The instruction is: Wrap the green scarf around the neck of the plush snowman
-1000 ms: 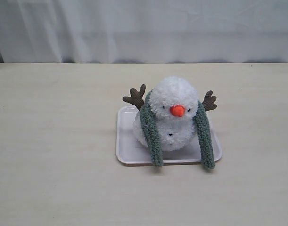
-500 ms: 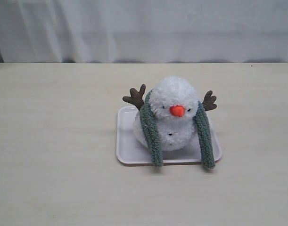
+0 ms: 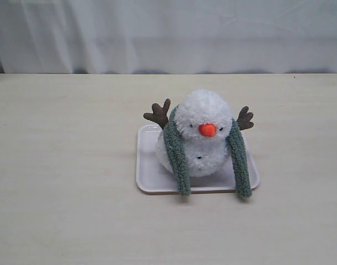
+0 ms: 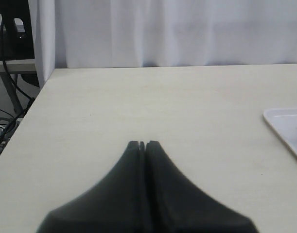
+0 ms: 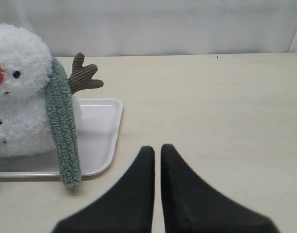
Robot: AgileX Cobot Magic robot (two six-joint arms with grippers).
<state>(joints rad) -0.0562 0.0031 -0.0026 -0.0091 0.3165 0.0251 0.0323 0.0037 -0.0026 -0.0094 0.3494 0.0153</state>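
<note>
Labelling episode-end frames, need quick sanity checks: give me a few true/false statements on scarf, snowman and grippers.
1. The green scarf hangs down on both sides of the plush snowman. True.
2. The scarf's two ends are crossed and knotted in front. False: they hang apart, one on each side of the body.
3. The snowman sits on the white tray. True.
4. The right gripper holds a scarf end. False: it is shut on nothing, away from the scarf.
5. The left gripper is open. False: its jaws are together and empty.
</note>
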